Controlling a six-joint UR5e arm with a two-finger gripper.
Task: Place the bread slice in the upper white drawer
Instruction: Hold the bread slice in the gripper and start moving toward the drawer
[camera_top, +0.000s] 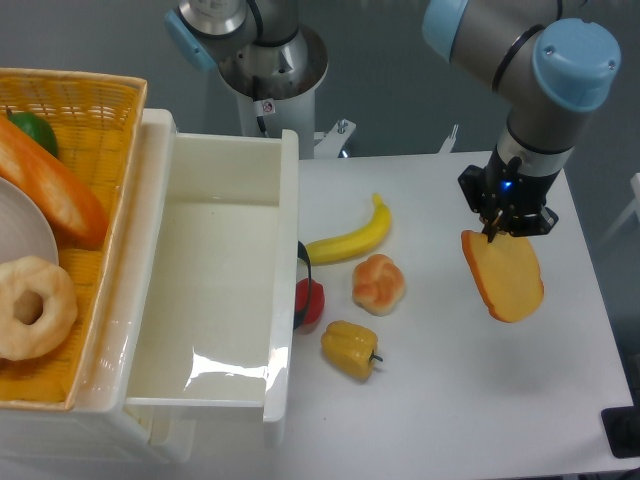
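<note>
At the right of the frame the claw (496, 232) grips the bread slice (503, 275) by its upper left edge, holding it clear of the bench (450, 400). The slice hangs tilted, its long axis running from upper left down to lower right, the rounded end lowest and the pale face turned toward the camera, with the orange-brown crust showing along the left side. A faint shadow lies on the bench below it.

The upper white drawer (215, 290) stands pulled open at centre left, its long axis running top to bottom of the frame, its interior bare and glossy. Its black handle (303, 275) sticks out from the right wall, facing the slice.

Between drawer and slice lie a banana (352, 238), a small knobbly bun (379, 283), a yellow pepper (350, 348) and a red item (310, 303) touching the handle. Bare bench stretches below and to the right of the slice, as far as the right edge. A yellow wicker basket (110, 110) sits at the far left, on top of the drawer unit, holding a long loaf (50, 190), a doughnut (32, 305) and a green item (35, 130).
</note>
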